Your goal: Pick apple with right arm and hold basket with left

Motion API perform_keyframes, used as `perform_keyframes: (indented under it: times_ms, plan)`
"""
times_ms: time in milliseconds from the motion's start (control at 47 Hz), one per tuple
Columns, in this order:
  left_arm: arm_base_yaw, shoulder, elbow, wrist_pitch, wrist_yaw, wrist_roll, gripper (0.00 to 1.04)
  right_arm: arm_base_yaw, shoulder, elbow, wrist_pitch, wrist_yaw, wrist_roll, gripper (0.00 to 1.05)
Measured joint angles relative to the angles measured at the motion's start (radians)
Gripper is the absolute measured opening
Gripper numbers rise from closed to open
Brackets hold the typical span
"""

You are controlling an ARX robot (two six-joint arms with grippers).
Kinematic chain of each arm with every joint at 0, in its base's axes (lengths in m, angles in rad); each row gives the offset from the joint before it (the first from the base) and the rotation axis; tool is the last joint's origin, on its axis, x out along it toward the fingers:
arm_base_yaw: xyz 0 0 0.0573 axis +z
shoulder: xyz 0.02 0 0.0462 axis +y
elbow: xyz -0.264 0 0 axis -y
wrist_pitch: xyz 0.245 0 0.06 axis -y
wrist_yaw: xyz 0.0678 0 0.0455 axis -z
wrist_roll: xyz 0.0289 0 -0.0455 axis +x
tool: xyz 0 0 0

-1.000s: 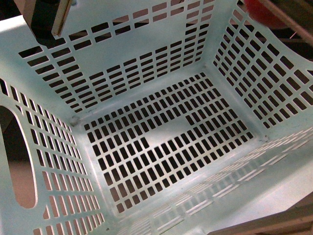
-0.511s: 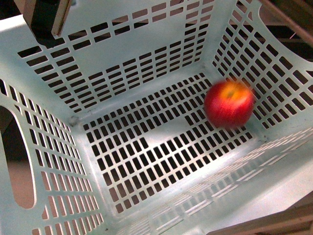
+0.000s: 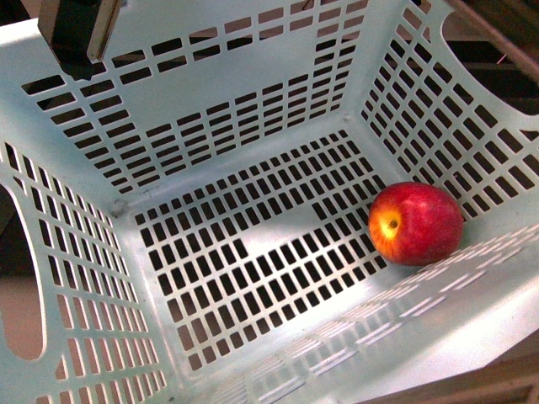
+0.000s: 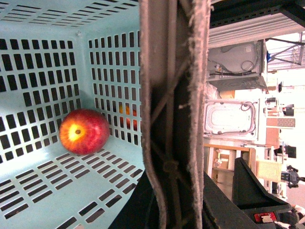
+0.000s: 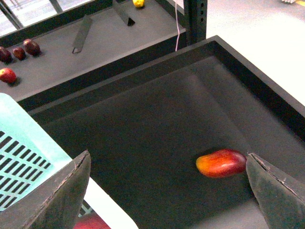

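The apple (image 3: pixel 417 224) lies inside the basket (image 3: pixel 194 29), on the slotted floor in the corner on the robot's right. It touches the foot of the near wall and sits just beside the right-hand wall. It rests on its side, with the yellow patch and its small dark hollow turned toward the middle of the basket's floor, so its axis runs roughly along the floor rather than upright. The left wrist view agrees: the apple (image 4: pixel 84 131) is tucked into a corner of the basket (image 4: pixel 119 155), alone on the floor.

The left gripper (image 3: pixel 76 38) sits on the rim of the basket by the near right-hand corner, on the apple's side. Its ribbed finger (image 4: pixel 174 95) runs along the basket's rim. The other finger is hidden, but the hold reads as clamped on the rim there.

The right gripper (image 5: pixel 169 191) is outside the basket, over a black tray (image 5: pixel 157 109) beside it. Its pads are spread wide with nothing between them. A corner of the basket (image 5: pixel 28 129) shows past one pad, and an elongated red-orange fruit (image 5: pixel 221 163), not the task's fruit, lies on the tray near the other.

So the apple lies across the basket's rim from the right hand, and the left hand is the nearer one. With the apple in the basket, the picking looks done. What remains depends on the left hand keeping the basket level so the apple does not roll out of its corner.
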Motion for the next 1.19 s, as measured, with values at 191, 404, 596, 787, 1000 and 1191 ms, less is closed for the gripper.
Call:
perform_keyframes:
  times_ms: [191,404,596,787,1000,1191]
  plan:
    - [0.0,0.0,0.0,0.0,-0.009,0.002,0.08,-0.051,-0.038,-0.1,0.256,-0.234,-0.153,0.83]
    - [0.0,0.0,0.0,0.0,-0.007,0.002,0.08,-0.105,-0.136,-0.246,0.44,-0.391,-0.348,0.48]
    - [0.0,0.0,0.0,0.0,-0.008,0.002,0.08,-0.199,-0.216,-0.316,0.428,-0.48,-0.378,0.15]
    - [0.0,0.0,0.0,0.0,-0.005,0.002,0.08,-0.201,-0.288,-0.359,0.397,-0.483,-0.389,0.02]
    - [0.0,0.0,0.0,0.0,-0.007,0.002,0.08,-0.201,-0.378,-0.394,0.346,-0.484,-0.389,0.02]
    - [0.0,0.0,0.0,0.0,-0.007,0.002,0.08,-0.201,-0.441,-0.413,0.299,-0.484,-0.389,0.02]
